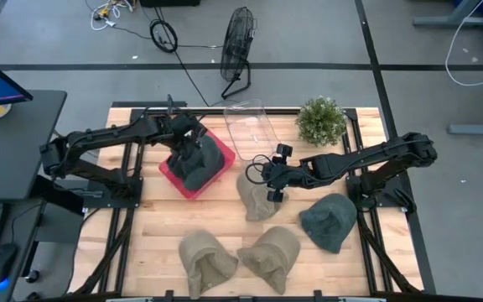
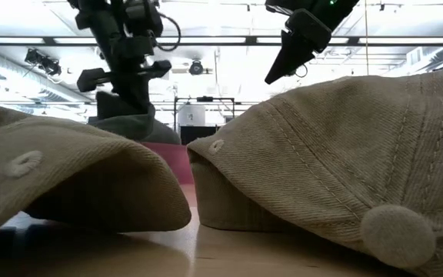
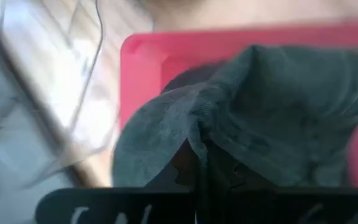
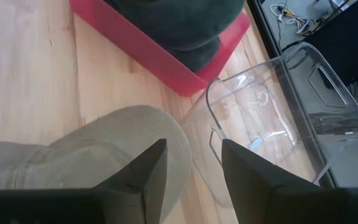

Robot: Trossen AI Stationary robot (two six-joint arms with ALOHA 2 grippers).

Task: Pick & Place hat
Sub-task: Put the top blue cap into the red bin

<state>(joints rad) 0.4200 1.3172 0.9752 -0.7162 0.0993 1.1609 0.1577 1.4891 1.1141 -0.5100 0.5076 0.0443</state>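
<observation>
A dark green hat (image 1: 198, 164) lies in a red tray (image 1: 173, 174) at the table's far left. My left gripper (image 1: 193, 153) is down on it and shut on its cloth (image 3: 229, 124). A tan hat (image 1: 257, 201) lies on the table's middle. My right gripper (image 1: 272, 186) hangs open just above its far edge (image 4: 104, 149), touching nothing; the low view shows it in the air (image 2: 281, 71). Two more tan hats (image 1: 208, 262) (image 1: 272, 250) lie near the front edge, and a second dark green hat (image 1: 329, 221) lies at the right. My left gripper pinches a raised fold of the dark green hat's cloth (image 3: 197, 140) between its two shut fingers, coming from above. The hat bunches up toward the fingers (image 2: 133, 123), and its lower part rests in the red tray (image 3: 142, 56).
A clear plastic bin (image 1: 250, 126) lies on its side at the far middle, right beside the tan hat and the tray (image 4: 272, 106). A small potted plant (image 1: 321, 119) stands at the far right. Bare wood lies between the tray and the front hats.
</observation>
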